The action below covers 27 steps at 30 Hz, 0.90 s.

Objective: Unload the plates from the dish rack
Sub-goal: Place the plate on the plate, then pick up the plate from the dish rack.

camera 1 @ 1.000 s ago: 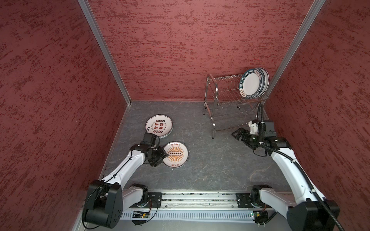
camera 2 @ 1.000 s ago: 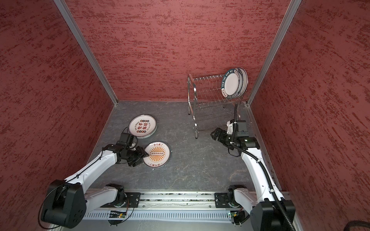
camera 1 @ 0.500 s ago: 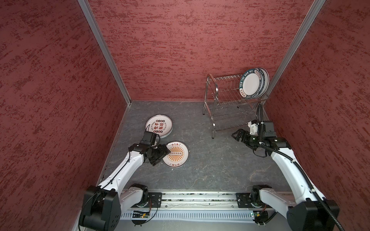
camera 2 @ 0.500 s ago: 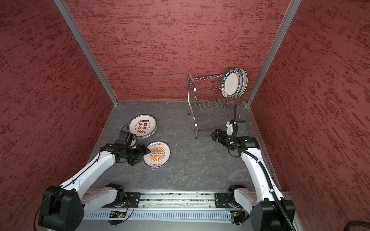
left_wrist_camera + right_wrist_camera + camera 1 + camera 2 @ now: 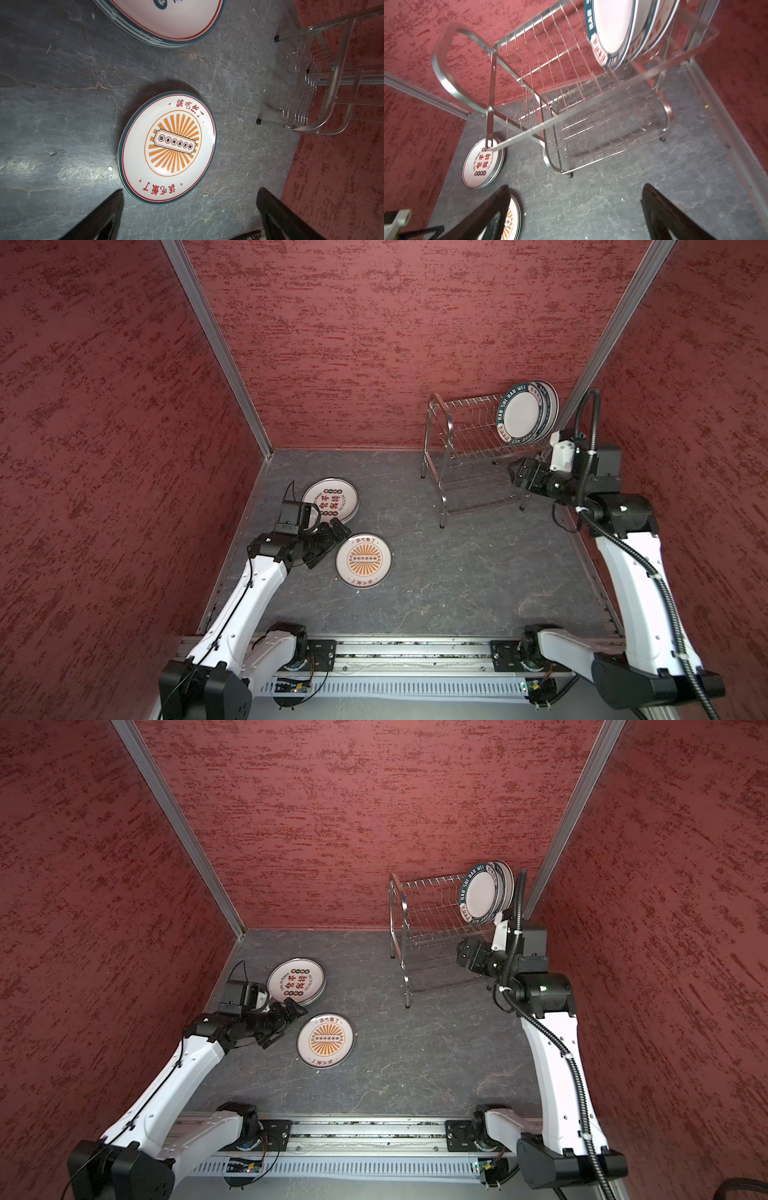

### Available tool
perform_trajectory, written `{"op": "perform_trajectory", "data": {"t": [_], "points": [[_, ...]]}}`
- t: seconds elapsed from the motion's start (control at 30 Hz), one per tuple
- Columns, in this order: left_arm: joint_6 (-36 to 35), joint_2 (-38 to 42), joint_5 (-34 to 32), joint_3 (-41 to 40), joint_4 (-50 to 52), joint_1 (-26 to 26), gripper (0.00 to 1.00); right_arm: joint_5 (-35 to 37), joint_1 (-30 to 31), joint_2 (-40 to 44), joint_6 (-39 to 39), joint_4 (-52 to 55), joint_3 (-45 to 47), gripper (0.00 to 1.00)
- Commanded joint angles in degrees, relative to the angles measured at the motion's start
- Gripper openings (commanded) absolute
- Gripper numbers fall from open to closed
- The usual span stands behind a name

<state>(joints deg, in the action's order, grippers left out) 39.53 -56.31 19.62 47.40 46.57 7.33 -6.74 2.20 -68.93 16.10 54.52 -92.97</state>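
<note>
We see the dish rack (image 5: 491, 83) blurred in the right wrist view — its plates (image 5: 612, 25) cut off at the edge, too overlapped to count.

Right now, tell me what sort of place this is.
Probably a robot test cell: red textured walls enclose a grey tabletop, two arms mount on a metal rail, a dish rack holds plates.

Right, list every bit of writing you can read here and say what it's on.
"該吃飯了": red, printed twice on the rim of the sunburst plate.
"HAO SHI HAO WEI": teal rim of the front plate in the dish rack; letters partly unsure.
"食不我待": top plate of the stack, likely.
Too small: sunburst banner's circled characters, stack plate's rim lettering.
</note>
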Motion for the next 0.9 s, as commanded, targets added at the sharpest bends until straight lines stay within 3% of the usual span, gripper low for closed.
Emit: {"op": "perform_trajectory", "data": {"t": [0.0, 0.2, 0.47, 0.87], "points": [[-1.4, 3.5, 1.6, 1.3, 3.3, -1.7, 0.99, 6.4, 0.1, -5.2, -3.0, 4.8, -9.7, 0.99], [-2.2, 6.6, 3.3, 2.8, 6.6, -3.1, 1.0, 5.2, 0.0, -19.2, -2.6, 10.3, -30.1, 0.99], [-2.1, 5.8, 5.8, 3.7, 6.5, -3.5, 0.99, 7.0, -0.7, -30.4, -2.2, 13.1, -46.3, 0.99], [-2.6, 5.5, 6.6, 3.5, 5.9, -4.4, 0.99, 8.1, -2.0, -32.9, -3.1, 10.4, -46.9, 0.99]]}}
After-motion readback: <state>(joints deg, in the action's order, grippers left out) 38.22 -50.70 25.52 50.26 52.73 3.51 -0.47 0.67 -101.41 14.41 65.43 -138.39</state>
